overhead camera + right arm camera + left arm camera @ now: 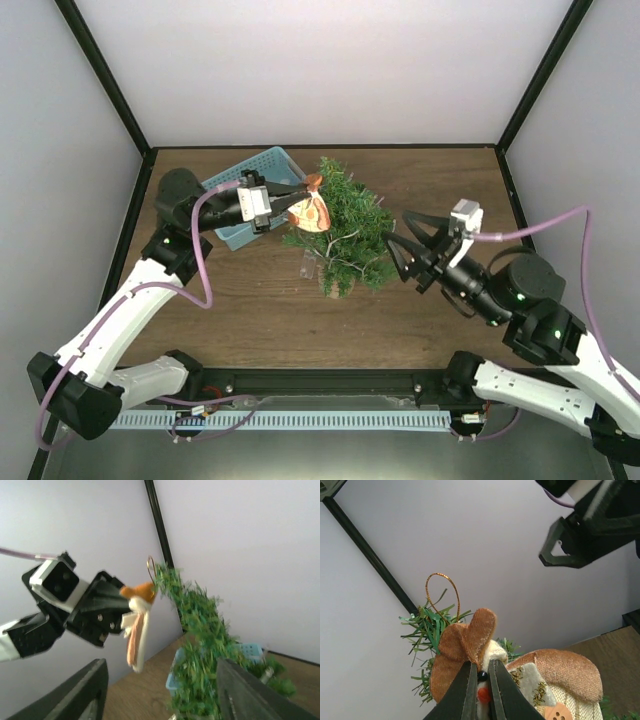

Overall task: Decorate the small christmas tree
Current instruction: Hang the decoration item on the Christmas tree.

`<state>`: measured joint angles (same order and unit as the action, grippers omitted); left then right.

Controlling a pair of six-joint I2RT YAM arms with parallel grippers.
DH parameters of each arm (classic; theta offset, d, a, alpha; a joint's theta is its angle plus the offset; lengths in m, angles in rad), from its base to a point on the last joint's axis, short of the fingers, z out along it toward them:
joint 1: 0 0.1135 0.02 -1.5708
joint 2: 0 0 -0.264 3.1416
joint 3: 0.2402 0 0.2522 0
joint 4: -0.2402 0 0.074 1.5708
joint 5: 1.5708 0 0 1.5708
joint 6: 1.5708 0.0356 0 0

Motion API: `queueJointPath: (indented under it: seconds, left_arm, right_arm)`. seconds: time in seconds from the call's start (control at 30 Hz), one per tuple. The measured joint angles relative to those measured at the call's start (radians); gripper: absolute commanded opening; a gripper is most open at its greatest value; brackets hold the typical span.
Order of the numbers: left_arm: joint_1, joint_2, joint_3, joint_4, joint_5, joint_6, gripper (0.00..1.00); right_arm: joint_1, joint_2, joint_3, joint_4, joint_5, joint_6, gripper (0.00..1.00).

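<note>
Two arms share one brown wooden table (230, 320). The small christmas tree (345, 230), a bushy green fir in a small brown pot, stands upright near the table's middle, long axis vertical w/ the pot down. A light-blue plastic basket (262, 160) sits just beside it on the left, toward the far edge. The left end effector (300, 195) is the nearer one. It reaches in from the basket side and sits right at the tree's upper branches, so the tree lies to its right and a bit below. The right end effector (395, 240) hangs on the tree's other side, close but apart from the needles, fingers spread wide and holding nothing. The left one is clenched on a cream-and-tan stuffed fabric ornament (312, 212) w/ a brown cap. In the left wrist view its fingers are pinched nearly together on the figure just under the cap. The figure dangles beside the treetop. Its thin gold wire loop (454, 587) stands up from the cap, right at the top sprigs. Can't tell whether the loop is hooked over a sprig or only beside one. My read: hanging step is in hand, and the next move turns on getting that loop over the tip before letting go.
</note>
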<state>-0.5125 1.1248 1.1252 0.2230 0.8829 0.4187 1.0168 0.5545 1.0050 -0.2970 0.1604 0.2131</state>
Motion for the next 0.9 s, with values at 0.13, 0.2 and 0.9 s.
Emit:
queueJointPath:
  seconds: [0.13,0.2,0.9]
  left_arm:
    - [0.0,-0.005,-0.003,0.011,-0.008,0.003,0.04]
    - [0.0,-0.011,-0.008,0.015,-0.01,0.004,0.04]
    - [0.0,-0.038,-0.015,0.022,-0.014,0.006,0.04]
  right_arm:
    - [0.0,0.147,0.121,0.049,0.018,0.044,0.32]
    - [0.0,0.225,0.195,0.061,0.026,0.059,0.26]
    - [0.0,0.612,0.576,-0.09,0.097,0.098,0.17]
